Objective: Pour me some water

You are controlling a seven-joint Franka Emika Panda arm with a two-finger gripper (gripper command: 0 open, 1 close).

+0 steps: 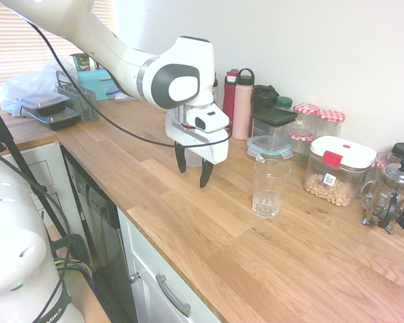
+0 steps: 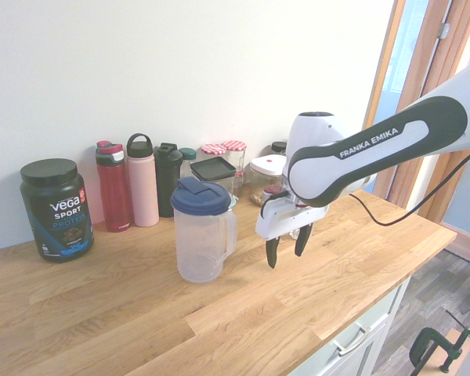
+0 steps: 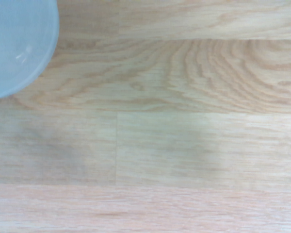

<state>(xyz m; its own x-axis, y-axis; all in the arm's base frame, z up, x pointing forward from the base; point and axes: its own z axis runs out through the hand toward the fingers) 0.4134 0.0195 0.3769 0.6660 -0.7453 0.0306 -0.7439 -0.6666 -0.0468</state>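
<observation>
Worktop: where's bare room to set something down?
Free: the front strip of the worktop between the drinking glass and the edge, and in front of the lidded pitcher. Crowded: the wall row, from protein tub and bottles to jars.

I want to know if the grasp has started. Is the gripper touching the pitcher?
Apart. In the second exterior view the open gripper hangs beside the pitcher, with bare countertop visible between its fingers and the handle.

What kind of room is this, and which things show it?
Most likely a kitchen: a wooden worktop over drawers, food storage jars by the wall, and a French press at its end.
</observation>
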